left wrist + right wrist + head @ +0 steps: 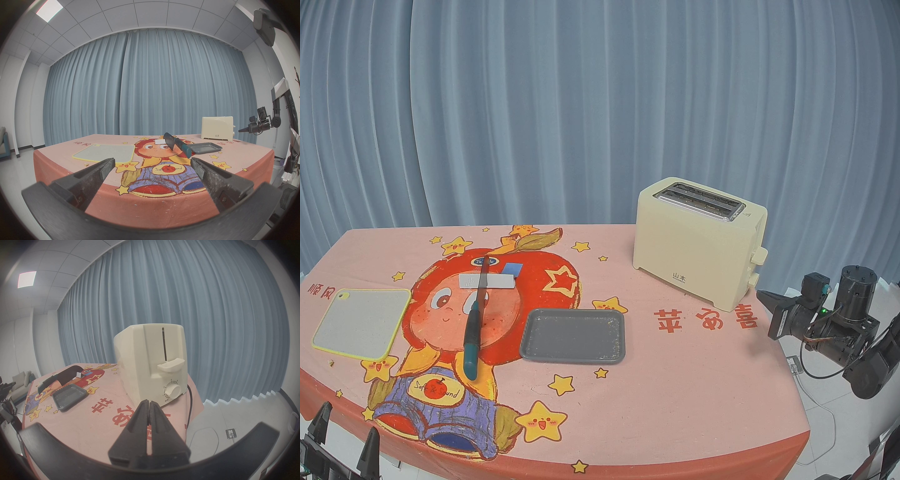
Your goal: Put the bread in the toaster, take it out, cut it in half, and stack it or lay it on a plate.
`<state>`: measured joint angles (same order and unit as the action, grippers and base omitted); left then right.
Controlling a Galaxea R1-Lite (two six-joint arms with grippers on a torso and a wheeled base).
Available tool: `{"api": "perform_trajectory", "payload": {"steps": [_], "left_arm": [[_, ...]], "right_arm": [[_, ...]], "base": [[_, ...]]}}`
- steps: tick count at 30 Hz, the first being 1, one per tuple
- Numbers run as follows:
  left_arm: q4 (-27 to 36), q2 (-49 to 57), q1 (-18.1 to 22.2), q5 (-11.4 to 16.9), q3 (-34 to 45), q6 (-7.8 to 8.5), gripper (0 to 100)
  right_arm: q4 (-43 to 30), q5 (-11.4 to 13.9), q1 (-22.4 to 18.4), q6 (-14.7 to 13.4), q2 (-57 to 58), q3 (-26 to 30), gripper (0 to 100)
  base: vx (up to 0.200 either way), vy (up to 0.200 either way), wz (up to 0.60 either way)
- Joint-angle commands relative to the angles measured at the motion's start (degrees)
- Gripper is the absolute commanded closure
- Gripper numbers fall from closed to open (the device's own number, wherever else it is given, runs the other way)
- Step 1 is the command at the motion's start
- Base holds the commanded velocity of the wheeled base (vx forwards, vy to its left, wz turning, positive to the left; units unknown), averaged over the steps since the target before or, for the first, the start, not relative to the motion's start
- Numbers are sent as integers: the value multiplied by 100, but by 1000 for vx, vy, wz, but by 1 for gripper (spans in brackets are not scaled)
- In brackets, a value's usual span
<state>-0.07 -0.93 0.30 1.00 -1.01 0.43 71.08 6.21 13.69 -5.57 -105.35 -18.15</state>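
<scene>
The right claw [149, 407] is shut tight and holds nothing. It points at the toaster [700, 240] on the counter [687, 375]. The left claw [151, 162] is wide open. The plate [573, 335] lies beside the knife [473, 325].

Even light from a ceiling panel [49, 9]; soft shadows.

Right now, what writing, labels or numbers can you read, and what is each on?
On the tablecloth beside the toaster: three large red characters, upright here, not surely readable.
On it by the cutting board: more characters, too small.
On its apple badge: curly lettering, too blurred.
On the toaster's front: small dark mark, too small.
On its dial: tiny numerals, too small.
</scene>
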Motion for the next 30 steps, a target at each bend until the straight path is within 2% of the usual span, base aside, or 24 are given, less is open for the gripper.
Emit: {"api": "perform_trajectory", "payload": {"steps": [1, 22, 30], "left_arm": [[-1, 84, 5, -3, 101, 1, 0], [-1, 84, 5, 6, 101, -8, 0], [-1, 84, -4, 6, 101, -8, 0]], "right_arm": [[11, 4, 11, -5, -38, -39, 100], [28, 12, -51, -23, -117, -303, 100], [28, 12, -51, -5, -65, -171, 100]], "base": [[0, 0, 0], [0, 0, 0], [0, 0, 0]]}}
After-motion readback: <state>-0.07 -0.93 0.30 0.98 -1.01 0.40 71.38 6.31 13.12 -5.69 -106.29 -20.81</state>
